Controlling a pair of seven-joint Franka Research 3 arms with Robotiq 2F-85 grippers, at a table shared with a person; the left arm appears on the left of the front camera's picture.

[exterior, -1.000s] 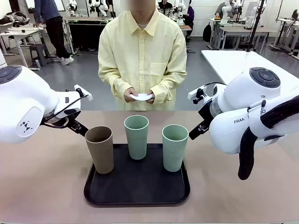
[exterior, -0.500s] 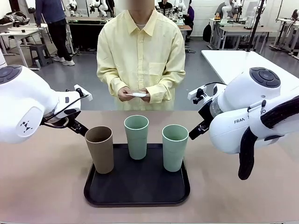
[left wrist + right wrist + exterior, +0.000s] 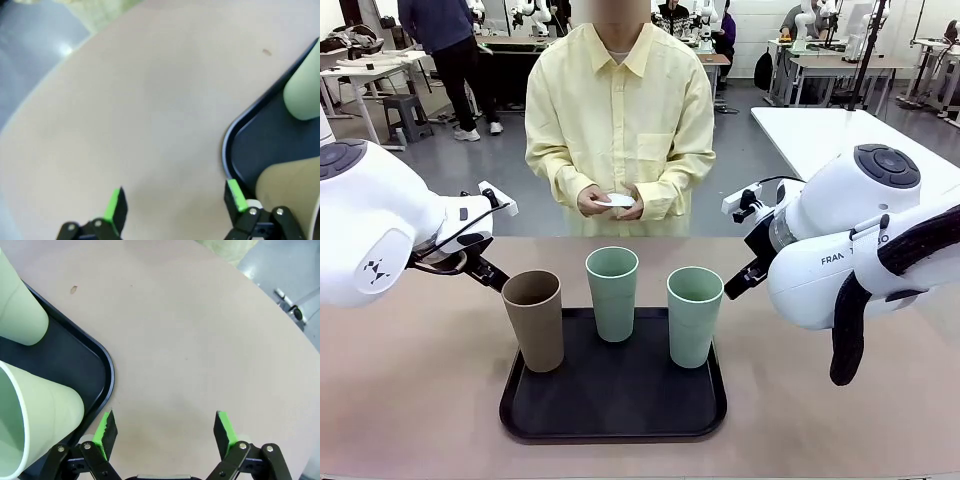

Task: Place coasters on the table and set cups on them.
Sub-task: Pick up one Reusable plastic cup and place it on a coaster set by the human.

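Straight ahead, across the beige surface (image 3: 410, 400), we see a person in a pale yellow shirt (image 3: 620, 110) standing at the far edge. The person's hands (image 3: 592, 204) are held together at waist height, behind and above the surface. Between them they hold the white coasters (image 3: 617, 201), and we cannot tell how many are in the stack.

Nearer to us, a black tray (image 3: 615, 405) lies in the middle of the surface. All three cups stand upright on it. The brown cup (image 3: 534, 325) is at the tray's left side, the middle mint cup (image 3: 612, 295) is farther back, and the right mint cup (image 3: 694, 320) is at the right side.

A white robot arm comes in from each side. From the left wrist, we see the left fingers (image 3: 176, 202) spread wide open and holding nothing. They hover over bare surface just outside a rounded corner of the tray, and one green pad sits near the rim beside the brown cup. From the right wrist, the right fingers (image 3: 165, 432) are likewise wide open and empty. They hang over bare surface just beside the tray's other side, with one pad close to the right mint cup.
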